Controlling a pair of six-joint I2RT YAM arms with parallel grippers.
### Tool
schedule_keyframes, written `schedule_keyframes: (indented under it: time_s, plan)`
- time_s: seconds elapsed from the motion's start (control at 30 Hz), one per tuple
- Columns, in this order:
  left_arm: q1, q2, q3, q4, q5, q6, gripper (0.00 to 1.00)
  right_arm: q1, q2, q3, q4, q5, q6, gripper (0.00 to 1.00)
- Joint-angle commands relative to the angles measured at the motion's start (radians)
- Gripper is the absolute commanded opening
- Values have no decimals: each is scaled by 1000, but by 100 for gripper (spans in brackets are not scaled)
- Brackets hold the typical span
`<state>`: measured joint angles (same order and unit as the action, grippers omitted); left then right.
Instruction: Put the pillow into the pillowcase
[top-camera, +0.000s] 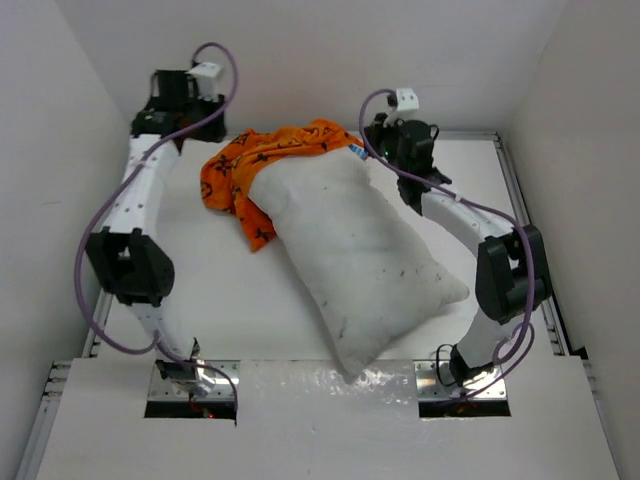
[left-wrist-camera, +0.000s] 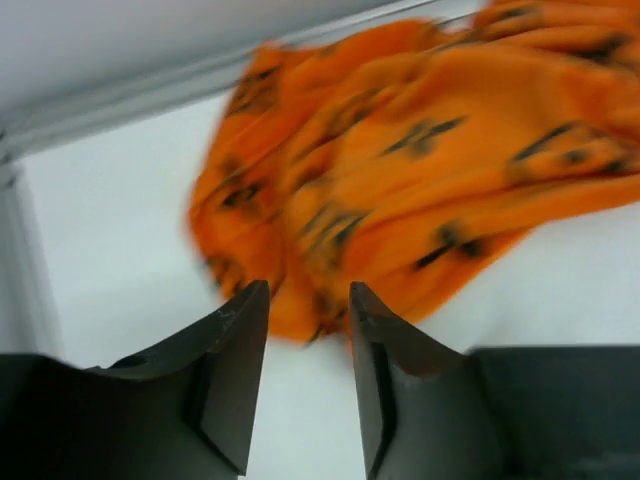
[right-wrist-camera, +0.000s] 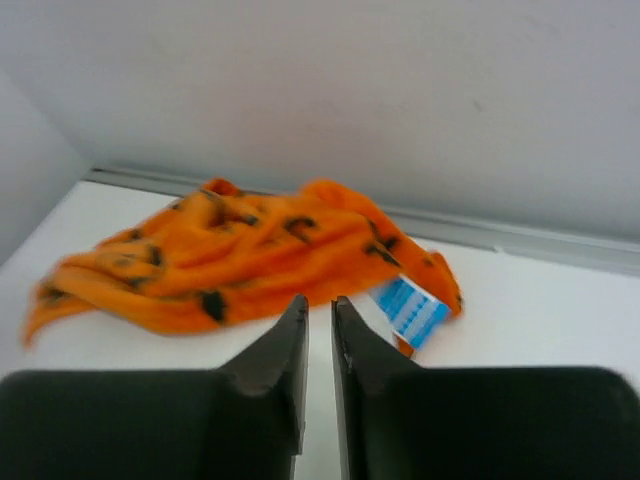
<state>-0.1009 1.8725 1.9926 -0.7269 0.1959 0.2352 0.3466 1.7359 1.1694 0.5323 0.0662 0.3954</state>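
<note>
While left claw (left-wrist-camera: 308, 296) gapes and right claw (right-wrist-camera: 318, 306) is closed, pillow (top-camera: 365, 252) lies diagonally, far end touching pillowcase (top-camera: 250, 165).

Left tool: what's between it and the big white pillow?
The orange pillowcase lies between the left tool and the pillow. The top view shows it best.

Your view: white table top (top-camera: 230, 300), matte, evenly lit, soft shadows only. Behind it, plain white back wall (top-camera: 300, 50). Either side of you, left wall (top-camera: 50, 150) and right wall (top-camera: 590, 150) slope in, boxing workspace. Grey strip (right-wrist-camera: 520, 240) runs where back wall meets table top. Metal rail (top-camera: 508, 175) lines right edge of table top. Nearest you, white panel (top-camera: 330, 420) spans near edge; glossy patch (top-camera: 330, 376) on it catches light.
</note>
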Motion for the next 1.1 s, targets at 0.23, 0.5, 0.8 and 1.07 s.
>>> schedule_keyframes:
  time_s: [0.23,0.5,0.8,1.07]
  plan:
    - [101,-274,-728,136,27,-132,78,308,126,455,-738,13,-512,99]
    - [127,-139,-775,328,171,-200,86,448,261,411,-842,195,-489,99]
    - [112,48,-727,479,281,-368,49,437,387,489,-853,256,-418,48]
    - [115,38,-608,397,344,-327,0,335,300,472,-648,127,-209,0]
